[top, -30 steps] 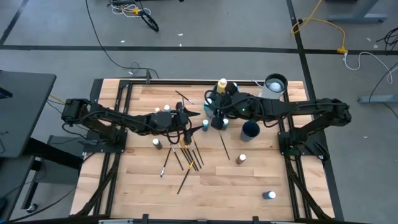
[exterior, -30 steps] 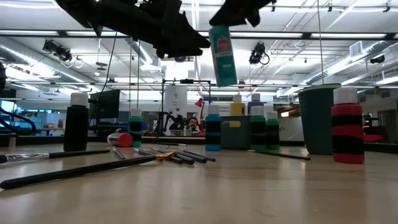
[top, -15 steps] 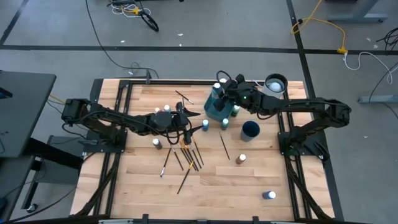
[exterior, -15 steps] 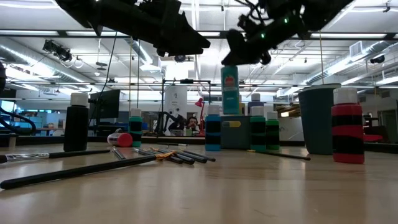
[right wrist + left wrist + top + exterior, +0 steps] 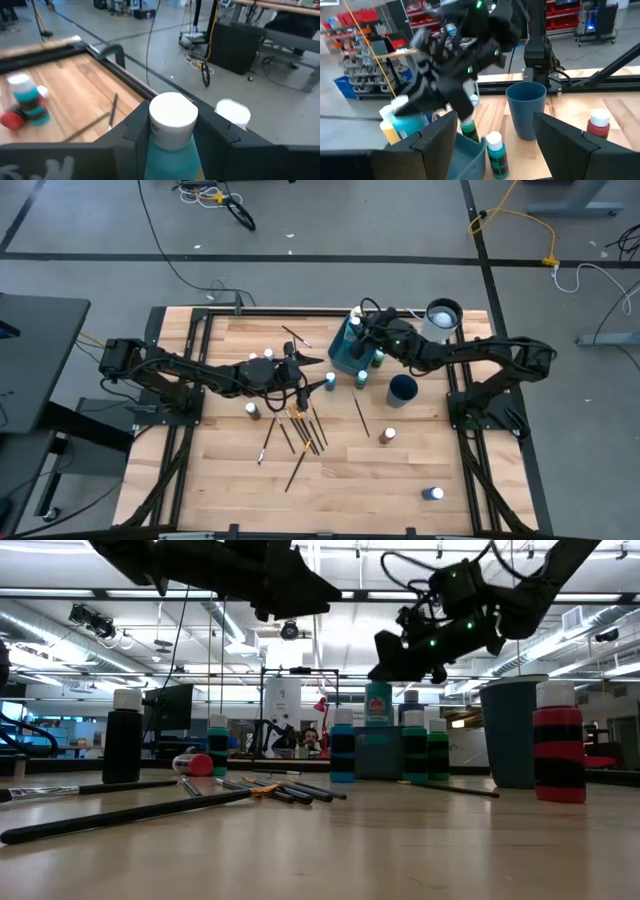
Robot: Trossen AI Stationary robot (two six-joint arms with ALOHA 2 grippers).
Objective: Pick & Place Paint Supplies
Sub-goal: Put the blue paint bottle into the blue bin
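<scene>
Right gripper point(image 5: 358, 338) pinches a teal paint bottle point(image 5: 172, 131) with a white cap, fingers either side of its neck, holding it upright over the teal bin point(image 5: 347, 356) near the table's far edge; in the low view the bottle point(image 5: 378, 703) shows just above the bin's rim. Left gripper point(image 5: 297, 370) hovers over mid-table with fingers spread wide, holding nothing. Several brushes point(image 5: 305, 428) lie scattered on the wood below it. Other bottles stand around: a brown one point(image 5: 387, 436), a blue one point(image 5: 433, 494) near the front right. A dark blue cup point(image 5: 402, 389) stands just beside the bin.
</scene>
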